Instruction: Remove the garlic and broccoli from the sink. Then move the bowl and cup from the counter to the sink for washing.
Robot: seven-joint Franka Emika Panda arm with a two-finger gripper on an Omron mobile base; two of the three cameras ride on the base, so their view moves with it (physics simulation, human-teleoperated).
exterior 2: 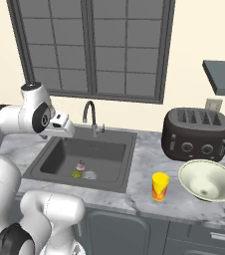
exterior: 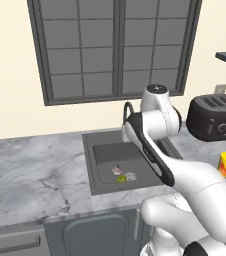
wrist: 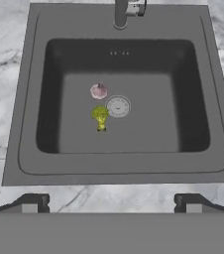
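Observation:
The dark sink (wrist: 30,99) holds the pinkish garlic (wrist: 98,91) and, just in front of it, the yellow-green broccoli (wrist: 100,117), both beside the round drain disc (wrist: 118,106). From the base views the garlic (exterior 2: 80,165) and broccoli (exterior 2: 76,174) lie on the basin floor. My gripper (wrist: 112,203) hangs open high above the sink's front rim, with nothing between its fingers. The yellow cup (exterior 2: 160,186) and the wide pale bowl (exterior 2: 208,181) stand on the marble counter (exterior 2: 147,159) to the right of the sink.
A dark gooseneck tap (exterior 2: 89,117) rises behind the basin. A black toaster (exterior 2: 196,133) sits at the back right, behind the bowl. A window fills the wall above. Bare counter (exterior: 30,175) stretches left of the sink (exterior: 87,150).

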